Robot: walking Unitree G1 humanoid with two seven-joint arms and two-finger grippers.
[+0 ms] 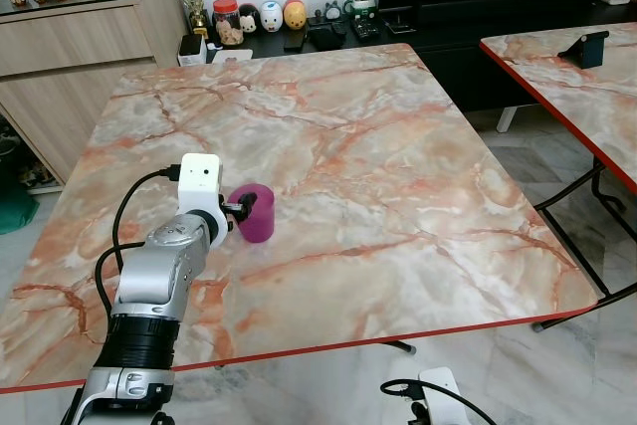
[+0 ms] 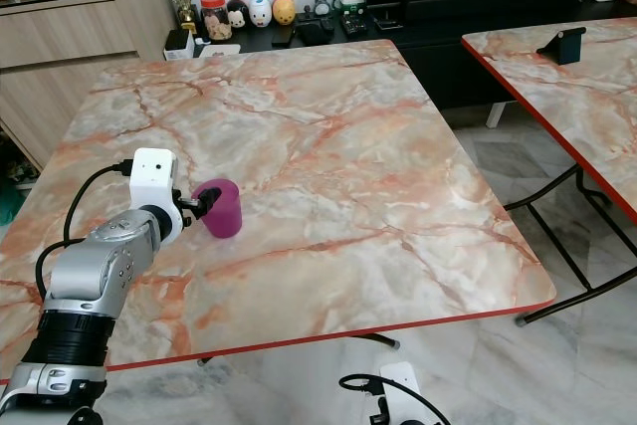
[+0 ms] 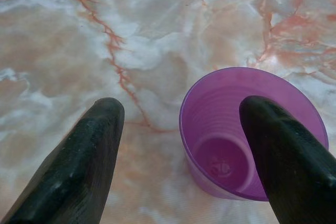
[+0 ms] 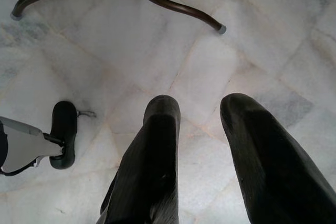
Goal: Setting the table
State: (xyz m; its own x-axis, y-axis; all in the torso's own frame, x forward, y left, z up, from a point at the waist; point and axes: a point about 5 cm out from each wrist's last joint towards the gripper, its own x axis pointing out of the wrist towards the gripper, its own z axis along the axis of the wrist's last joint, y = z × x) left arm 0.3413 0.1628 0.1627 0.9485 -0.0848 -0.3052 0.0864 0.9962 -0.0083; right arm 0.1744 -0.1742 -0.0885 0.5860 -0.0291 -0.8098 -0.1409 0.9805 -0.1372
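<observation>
Reaching over the marble-pattern table [image 1: 398, 146], left gripper [image 1: 242, 208] sits at the purple plastic cup [image 1: 257, 213], lower left of centre in the left eye view. Cup stands upright on the tabletop, open end up. Left wrist view: fingers spread apart, one finger [image 3: 286, 150] crossing over the cup's [image 3: 220, 145] rim and mouth, the other [image 3: 79, 166] outside, well off the wall. Rim straddled, not clamped; cannot tell if the inner finger touches the wall.

Right arm hangs idle below the table edge. Right gripper [image 4: 202, 124] points at the pale marble floor [image 4: 273, 40], fingers slightly apart, holding nothing; a table leg foot [image 4: 173, 6] near the top of that frame.

Second matching table [image 1: 577, 87] upper right, a dark blue object [image 1: 584, 49] on it. Wooden sideboard [image 1: 70, 47] upper left; row of small figurines [image 1: 269, 15] on the low dark shelf behind the table.
</observation>
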